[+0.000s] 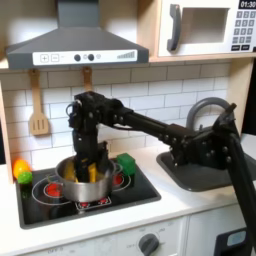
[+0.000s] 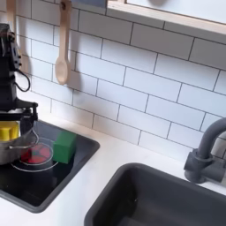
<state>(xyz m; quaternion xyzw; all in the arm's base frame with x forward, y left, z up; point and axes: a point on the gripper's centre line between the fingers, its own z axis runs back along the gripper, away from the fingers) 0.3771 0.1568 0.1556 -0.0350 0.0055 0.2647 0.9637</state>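
Gripper (image 1: 87, 170) reaches down into the metal pot (image 1: 84, 187) on the stove (image 1: 60, 207), green block (image 1: 126, 163) just beside; jaw opening cannot be told.

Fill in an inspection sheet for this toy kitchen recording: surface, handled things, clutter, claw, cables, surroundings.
Surface: black toy stovetop with red burner rings, set in a white counter.
Handled things: silver pot on the stovetop; a yellow item is inside it.
Clutter: green block on the stovetop beside the pot; yellow and green toy at the first exterior view's left edge.
Claw: claw lowered into the pot; jaw state cannot be told.
Cables: black cable looping at the wrist.
Surroundings: wooden spatula on the white tile wall, range hood, microwave, grey sink with faucet.
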